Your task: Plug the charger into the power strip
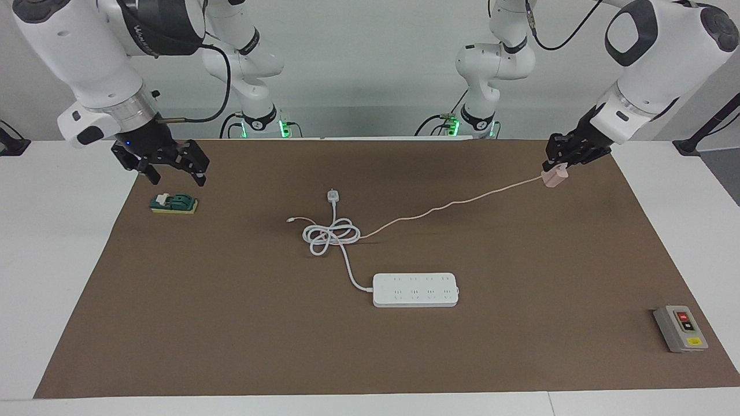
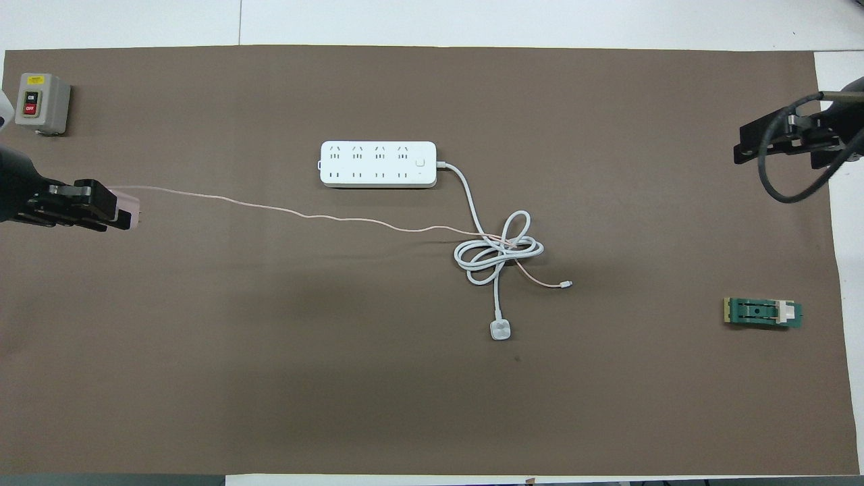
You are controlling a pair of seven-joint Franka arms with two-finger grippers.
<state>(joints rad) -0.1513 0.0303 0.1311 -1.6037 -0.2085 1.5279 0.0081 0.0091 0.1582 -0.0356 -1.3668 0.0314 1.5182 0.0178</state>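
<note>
Left gripper [image 1: 556,168] pinches the small pale-pink cube charger [image 1: 552,178] aloft over the brown mat's [image 1: 520,346] left-arm end.

Its thin pink cable [image 1: 451,205] trails to the coiled white cord [image 1: 329,234]. The long flat white power strip [image 1: 415,289] lies mid-mat, unplugged. Right gripper [image 1: 172,169], fingers spread, hangs near the mat's right-arm edge, well away from the green block [image 1: 173,203].

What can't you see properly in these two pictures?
- Charger: its prongs are too small to make out in the facing view; overhead, the left gripper covers most of it.
- Right gripper: overhead, the picture's edge cuts it off.
- Power strip: socket shapes are too small in the facing view.
</note>
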